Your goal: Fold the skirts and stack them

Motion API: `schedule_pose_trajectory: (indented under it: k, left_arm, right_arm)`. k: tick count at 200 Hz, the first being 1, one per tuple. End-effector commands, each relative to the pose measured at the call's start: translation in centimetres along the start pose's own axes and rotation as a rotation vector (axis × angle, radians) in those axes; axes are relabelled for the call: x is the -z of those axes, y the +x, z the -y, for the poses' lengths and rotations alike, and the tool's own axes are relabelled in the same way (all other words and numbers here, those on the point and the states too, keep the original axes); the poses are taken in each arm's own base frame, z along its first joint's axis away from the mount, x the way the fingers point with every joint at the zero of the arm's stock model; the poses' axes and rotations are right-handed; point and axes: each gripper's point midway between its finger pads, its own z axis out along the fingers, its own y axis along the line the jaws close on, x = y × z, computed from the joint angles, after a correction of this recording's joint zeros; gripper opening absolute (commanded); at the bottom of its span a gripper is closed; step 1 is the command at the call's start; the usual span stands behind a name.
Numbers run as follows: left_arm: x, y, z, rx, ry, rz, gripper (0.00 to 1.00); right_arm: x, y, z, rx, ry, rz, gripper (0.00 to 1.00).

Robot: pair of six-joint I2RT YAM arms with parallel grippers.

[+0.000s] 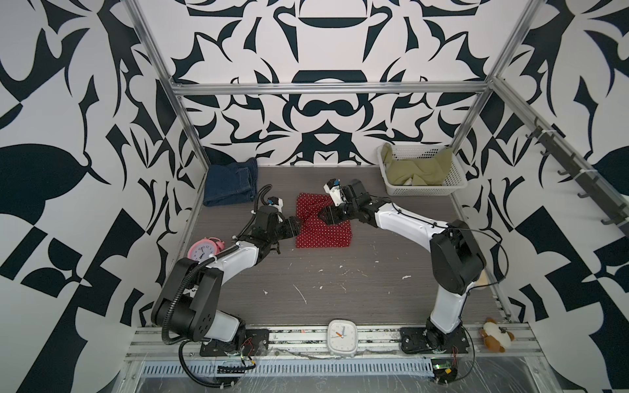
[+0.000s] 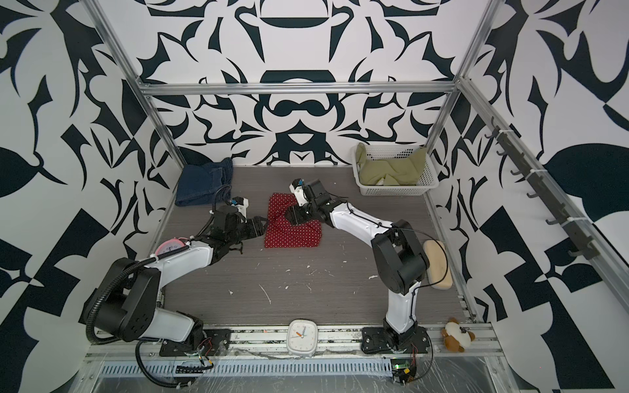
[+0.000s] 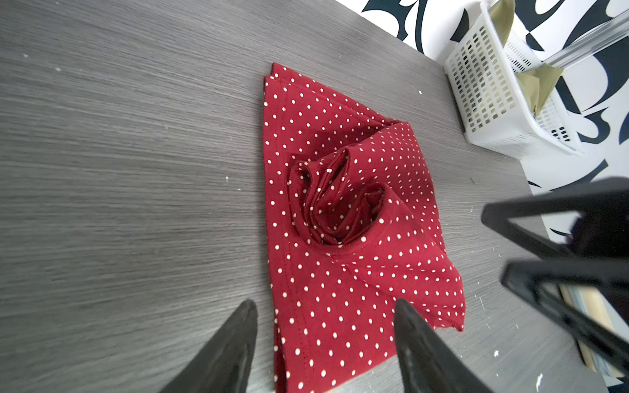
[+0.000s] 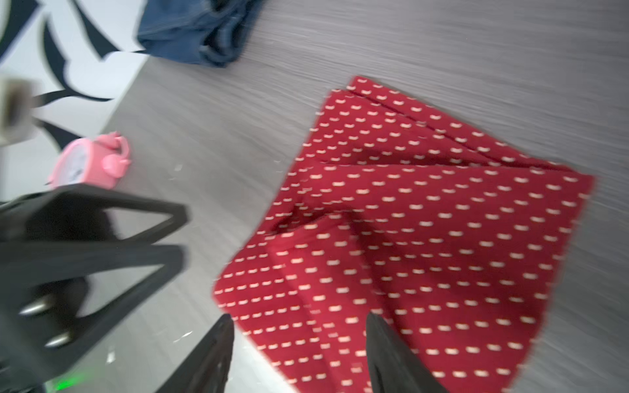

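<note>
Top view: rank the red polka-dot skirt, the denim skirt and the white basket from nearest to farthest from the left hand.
From the left hand:
1. Red polka-dot skirt, just beside it, mid-table.
2. Denim skirt, back left corner.
3. White basket, back right corner.

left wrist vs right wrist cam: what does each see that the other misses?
Left wrist only: the white basket holding the olive-green skirt. Right wrist only: the denim skirt and the pink alarm clock; that view is motion-blurred. Both: the red polka-dot skirt, bunched in the middle, on the grey table, plus the left gripper and right gripper, both open by the skirt.
</note>
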Motion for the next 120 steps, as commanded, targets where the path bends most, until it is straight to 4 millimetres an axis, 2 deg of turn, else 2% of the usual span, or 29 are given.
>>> schedule_pose_trajectory:
  k: [1,13,18,28,52,66,91,100,120]
  left_arm:
    - [0.2,-0.2,-0.1,0.009,-0.009,-0.003,0.67]
    - [0.3,-0.1,-0.2,0.008,-0.012,-0.001,0.67]
    - [0.3,-0.1,-0.3,0.008,-0.014,-0.002,0.67]
    - [0.4,0.0,-0.3,0.008,-0.017,-0.003,0.67]
    - [0.8,0.1,-0.6,0.010,-0.030,0.003,0.67]
    - [0.9,0.1,-0.7,0.008,-0.040,0.008,0.67]
    - [1.1,0.1,-0.8,0.007,-0.046,0.009,0.67]
    - [1.1,0.2,-1.0,0.007,-0.050,0.008,0.67]
    - [1.0,0.4,-1.2,0.009,-0.059,0.005,0.67]
  right_arm:
    - [-1.3,-0.7,0.7,0.041,-0.013,-0.023,0.68]
    - [-2.4,-0.4,0.1,0.055,-0.063,-0.062,0.69]
    - [-2.9,-0.2,-0.2,0.062,-0.086,-0.082,0.75]
    - [-3.5,0.4,-0.5,0.073,-0.114,-0.114,0.76]
    - [-4.2,0.9,-2.1,0.085,-0.222,-0.135,0.71]
    - [-4.5,1.4,-2.7,0.101,-0.251,-0.148,0.62]
    - [-4.7,1.8,-2.8,0.113,-0.227,-0.164,0.21]
    - [-4.4,1.6,-3.0,0.110,-0.216,-0.161,0.10]
    - [-3.5,0.9,-3.4,0.130,-0.165,-0.135,0.05]
